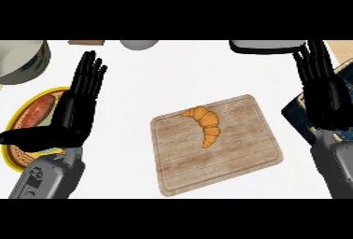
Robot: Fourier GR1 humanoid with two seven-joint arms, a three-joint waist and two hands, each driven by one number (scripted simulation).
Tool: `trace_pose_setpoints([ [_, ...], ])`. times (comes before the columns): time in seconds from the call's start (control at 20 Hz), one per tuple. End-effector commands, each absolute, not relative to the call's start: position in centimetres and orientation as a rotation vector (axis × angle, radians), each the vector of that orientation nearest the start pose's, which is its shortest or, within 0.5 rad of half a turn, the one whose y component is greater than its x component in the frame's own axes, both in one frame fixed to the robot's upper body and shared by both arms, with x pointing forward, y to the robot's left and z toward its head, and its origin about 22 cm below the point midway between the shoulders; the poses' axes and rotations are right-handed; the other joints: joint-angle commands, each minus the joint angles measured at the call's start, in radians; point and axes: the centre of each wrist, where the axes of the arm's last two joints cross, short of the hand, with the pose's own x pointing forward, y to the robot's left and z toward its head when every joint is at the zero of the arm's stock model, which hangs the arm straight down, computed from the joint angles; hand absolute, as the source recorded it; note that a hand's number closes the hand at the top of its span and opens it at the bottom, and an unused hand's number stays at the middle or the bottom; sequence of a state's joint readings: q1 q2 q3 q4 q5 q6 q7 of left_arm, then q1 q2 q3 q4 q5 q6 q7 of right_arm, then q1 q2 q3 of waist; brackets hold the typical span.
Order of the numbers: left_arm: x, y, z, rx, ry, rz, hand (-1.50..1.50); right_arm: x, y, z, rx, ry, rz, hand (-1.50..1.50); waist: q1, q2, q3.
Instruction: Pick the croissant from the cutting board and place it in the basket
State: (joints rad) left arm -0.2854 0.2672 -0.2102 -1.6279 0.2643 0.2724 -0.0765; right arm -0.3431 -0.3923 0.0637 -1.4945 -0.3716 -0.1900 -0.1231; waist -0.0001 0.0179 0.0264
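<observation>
Hands flanking cutting board (217, 147): left hand (74, 109) open beside its left edge, right hand (324, 88) open off its right, over dark basket (295, 112). Nothing gripped yet. Croissant (205, 123) lying untouched on board's upper middle, awaiting pickup.

White counter (172, 74): wooden cutting board (234, 163) centre, yellow plate (15, 158) left, grey bowl (21, 60) upper-left.

Steep head view, seemingly near counter (172, 79)
</observation>
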Motion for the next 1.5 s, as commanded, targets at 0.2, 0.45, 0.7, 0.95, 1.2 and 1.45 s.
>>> trace_pose_setpoints([
  [0.2,29.7,26.8,6.5,0.248,-1.681,-0.058,0.0,34.7,-27.5,8.4,-0.136,-1.777,0.366,1.5,0.061,0.001,-0.025],
  [0.45,30.3,28.5,5.7,0.249,-1.546,-0.031,0.0,34.6,-16.9,4.8,0.067,-2.028,0.437,-1.5,0.038,-0.006,-0.026],
  [0.7,30.0,28.2,5.5,0.275,-1.512,-0.029,0.0,36.0,-14.6,5.9,-0.42,-1.951,0.341,-1.5,0.015,-0.018,-0.028],
  [0.95,29.0,30.2,4.6,0.316,-1.501,-0.007,0.0,36.3,-16.5,10.6,-0.627,-1.772,0.471,-1.5,-0.02,-0.034,-0.03],
  [1.2,29.5,29.9,5.1,0.296,-1.502,-0.008,0.0,37.2,-18.3,12.8,-0.633,-1.402,0.938,-1.5,-0.023,-0.037,-0.032],
  [1.45,28.8,29.5,4.3,0.309,-1.491,-0.016,0.0,36.1,-18.1,17.0,-0.535,-1.185,1.145,-1.5,-0.028,-0.034,-0.029],
])
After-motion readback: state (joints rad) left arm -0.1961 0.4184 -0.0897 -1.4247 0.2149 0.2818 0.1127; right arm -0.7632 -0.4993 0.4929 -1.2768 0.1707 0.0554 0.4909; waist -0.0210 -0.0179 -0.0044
